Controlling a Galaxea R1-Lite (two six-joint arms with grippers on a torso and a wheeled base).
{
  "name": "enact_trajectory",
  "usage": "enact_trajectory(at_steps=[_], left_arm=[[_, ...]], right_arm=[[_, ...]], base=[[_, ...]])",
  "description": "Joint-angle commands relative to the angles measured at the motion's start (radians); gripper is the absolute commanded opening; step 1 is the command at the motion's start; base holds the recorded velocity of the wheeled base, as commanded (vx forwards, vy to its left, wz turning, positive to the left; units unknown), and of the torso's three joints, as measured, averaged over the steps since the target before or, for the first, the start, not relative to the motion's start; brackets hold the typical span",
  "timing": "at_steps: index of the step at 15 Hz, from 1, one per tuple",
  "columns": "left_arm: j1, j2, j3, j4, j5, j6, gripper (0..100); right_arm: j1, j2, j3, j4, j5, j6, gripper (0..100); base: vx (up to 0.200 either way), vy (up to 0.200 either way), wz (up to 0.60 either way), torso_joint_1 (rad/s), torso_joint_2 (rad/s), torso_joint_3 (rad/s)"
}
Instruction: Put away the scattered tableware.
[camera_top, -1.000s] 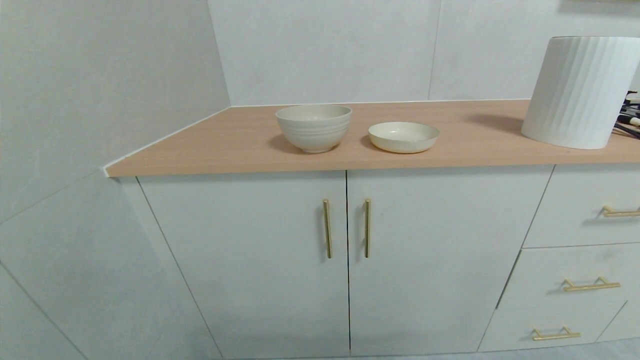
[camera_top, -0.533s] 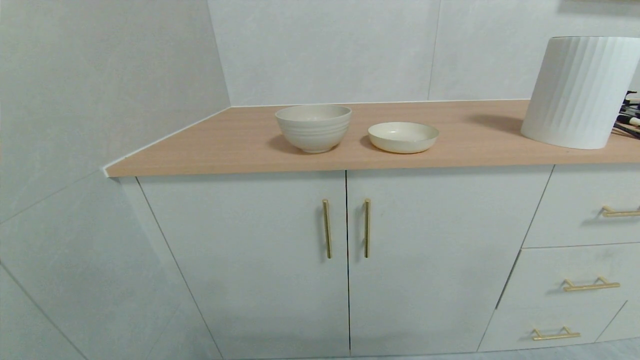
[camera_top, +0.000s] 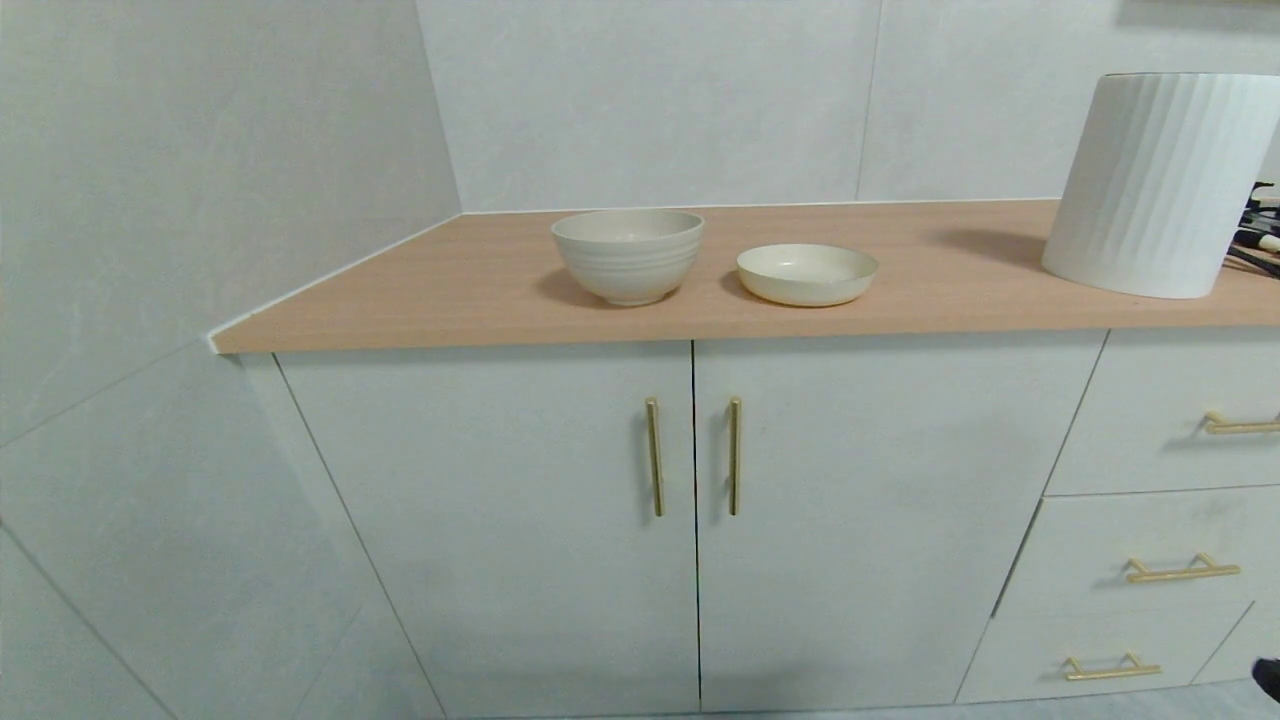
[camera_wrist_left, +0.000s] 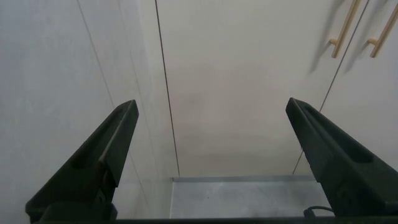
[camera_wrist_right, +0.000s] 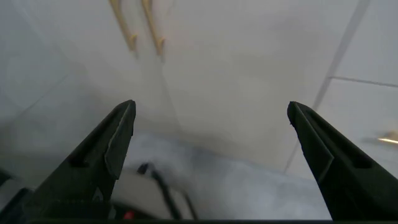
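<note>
Ribbed beige bowl (camera_top: 627, 255) and shallow cream dish (camera_top: 807, 273) sit apart near the front edge of the wooden surface (camera_top: 450, 290); left gripper (camera_wrist_left: 211, 107) and right gripper (camera_wrist_right: 211, 109) hang spread, empty.

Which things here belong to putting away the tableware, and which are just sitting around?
Part of the job:
- deep ribbed bowl and shallow dish, side by side but apart on the countertop
- probably the closed double-door cabinet below, as likely storage

Just sitting there:
- tall white ribbed container
- dark items behind it
- drawers
</note>
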Motion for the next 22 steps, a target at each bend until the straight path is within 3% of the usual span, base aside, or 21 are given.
enact_trajectory(at_steps=[1, 7, 10, 14, 22], left_arm=[[0.000, 0.000, 0.000, 0.000, 0.000, 0.000, 100], [0.000, 0.002, 0.000, -0.001, 0.000, -0.002, 100], [0.000, 0.002, 0.000, -0.001, 0.000, -0.003, 100], [0.000, 0.002, 0.000, 0.000, 0.000, -0.002, 100], [0.000, 0.000, 0.000, -0.001, 0.000, 0.002, 100]], right_arm=[[0.138, 0.438, -0.174, -0.087, 0.027, 0.008, 100], [0.322, 0.842, -0.385, -0.311, 0.031, 0.037, 100], [0.434, 0.948, -0.510, -0.312, 0.034, 0.183, 100], [0.462, 1.050, -0.579, -0.317, 0.034, 0.197, 100], [0.503, 1.300, -0.594, -0.597, 0.019, 0.198, 100]], base=[[0.000, 0.000, 0.00, 0.000, 0.00, 0.000], [0.000, 0.000, 0.00, 0.000, 0.00, 0.000], [0.000, 0.000, 0.00, 0.000, 0.00, 0.000], [0.000, 0.000, 0.00, 0.000, 0.00, 0.000], [0.000, 0.000, 0.00, 0.000, 0.00, 0.000]])
